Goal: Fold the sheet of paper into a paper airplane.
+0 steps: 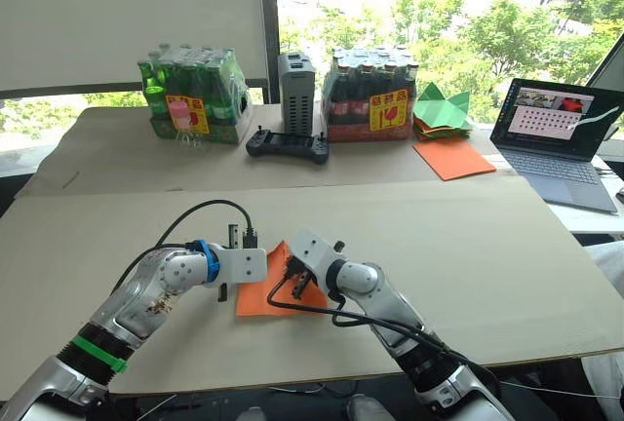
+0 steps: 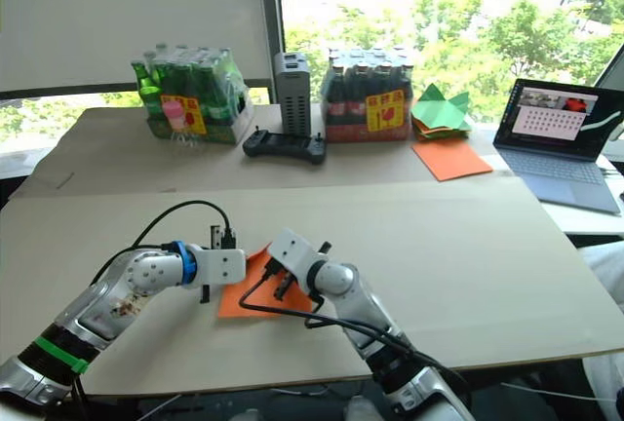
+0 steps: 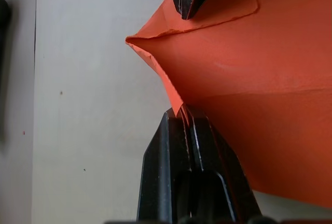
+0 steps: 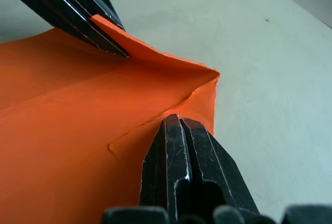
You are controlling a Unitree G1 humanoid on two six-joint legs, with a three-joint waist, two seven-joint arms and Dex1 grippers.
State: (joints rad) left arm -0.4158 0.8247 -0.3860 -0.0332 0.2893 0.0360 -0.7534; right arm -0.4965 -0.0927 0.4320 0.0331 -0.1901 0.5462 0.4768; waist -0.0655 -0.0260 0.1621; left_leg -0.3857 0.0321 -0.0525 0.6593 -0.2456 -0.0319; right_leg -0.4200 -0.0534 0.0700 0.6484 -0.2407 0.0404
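Much of the sheet of paper (image 1: 261,296) is hidden in the head views, because both wrists lean over its far half. The near edge and part of the middle peek out. It lies on the near part of the cardboard-covered table (image 1: 468,246), between the two arms.

The left wrist view shows the left gripper (image 3: 182,114) with its fingers pressed together on an edge of the orange paper, near a lifted, folded corner. The right gripper (image 4: 176,122) is likewise clamped on the paper's edge, its fingers closed with the sheet between them. Each wrist view also catches the other gripper's black tips biting the same raised corner.

That corner seems to point toward the far side of the table, though the wrists cover it there. The sheet looks roughly square, so no long axis stands out, and its overall outline stays hard to judge.
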